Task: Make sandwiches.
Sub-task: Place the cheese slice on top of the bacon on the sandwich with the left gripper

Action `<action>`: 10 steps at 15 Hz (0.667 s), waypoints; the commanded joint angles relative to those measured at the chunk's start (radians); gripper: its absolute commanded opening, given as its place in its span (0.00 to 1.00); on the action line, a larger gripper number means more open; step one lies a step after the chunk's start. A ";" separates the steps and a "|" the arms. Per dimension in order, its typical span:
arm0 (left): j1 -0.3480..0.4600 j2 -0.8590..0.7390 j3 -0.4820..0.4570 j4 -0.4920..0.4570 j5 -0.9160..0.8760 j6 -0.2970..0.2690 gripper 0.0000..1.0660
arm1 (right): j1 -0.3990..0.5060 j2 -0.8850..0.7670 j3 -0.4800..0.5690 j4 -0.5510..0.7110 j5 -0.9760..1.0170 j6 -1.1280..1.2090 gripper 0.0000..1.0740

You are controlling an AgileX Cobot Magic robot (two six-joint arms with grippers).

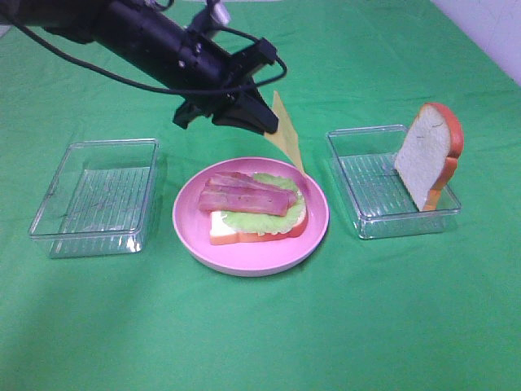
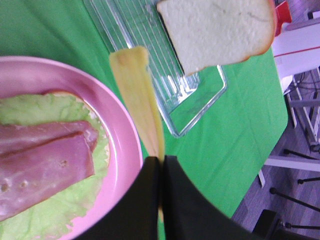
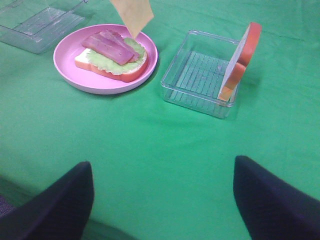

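Sandwich cheese square (image 1: pixel 286 137) hangs pinched between the clamped jaws of the left gripper (image 1: pixel 262 120), above the back rim of the pink plate (image 1: pixel 244 265) at centre frame. Under it lies the stack (image 1: pixel 254 213): bread, lettuce, bacon. A bread slice (image 1: pixel 429 151) leans upright in the right box (image 1: pixel 366 232), and the left box (image 1: pixel 49 236) sits at mid-left. The fingertips hide part of the cheese's left side. The right gripper (image 3: pixel 162 165) stands wide, holding nothing, its fingers cropped. Green cloth (image 1: pixel 260 342) fills the lower frame.

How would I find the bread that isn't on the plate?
Start at the pink plate in the middle of the green cloth. In the clear box on its right in the high view, a white bread slice stands on edge. Unlike the slice lying flat on the plate under lettuce and bacon, it is bare and upright.
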 commanded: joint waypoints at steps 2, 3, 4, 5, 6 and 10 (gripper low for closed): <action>-0.033 0.072 -0.003 0.091 0.017 -0.036 0.00 | 0.001 -0.016 0.004 0.001 -0.010 -0.008 0.70; -0.027 0.078 -0.003 0.148 0.023 -0.078 0.00 | 0.001 -0.016 0.004 0.001 -0.010 -0.008 0.70; -0.024 0.079 -0.003 0.208 0.023 -0.115 0.00 | 0.001 -0.016 0.004 0.002 -0.010 -0.008 0.70; -0.024 0.075 -0.003 0.273 0.019 -0.147 0.00 | 0.001 -0.016 0.004 0.002 -0.010 -0.008 0.70; -0.024 0.074 -0.003 0.331 0.019 -0.173 0.00 | 0.001 -0.016 0.004 0.002 -0.010 -0.008 0.70; -0.024 0.077 -0.003 0.409 0.015 -0.232 0.00 | 0.001 -0.016 0.004 0.002 -0.010 -0.008 0.70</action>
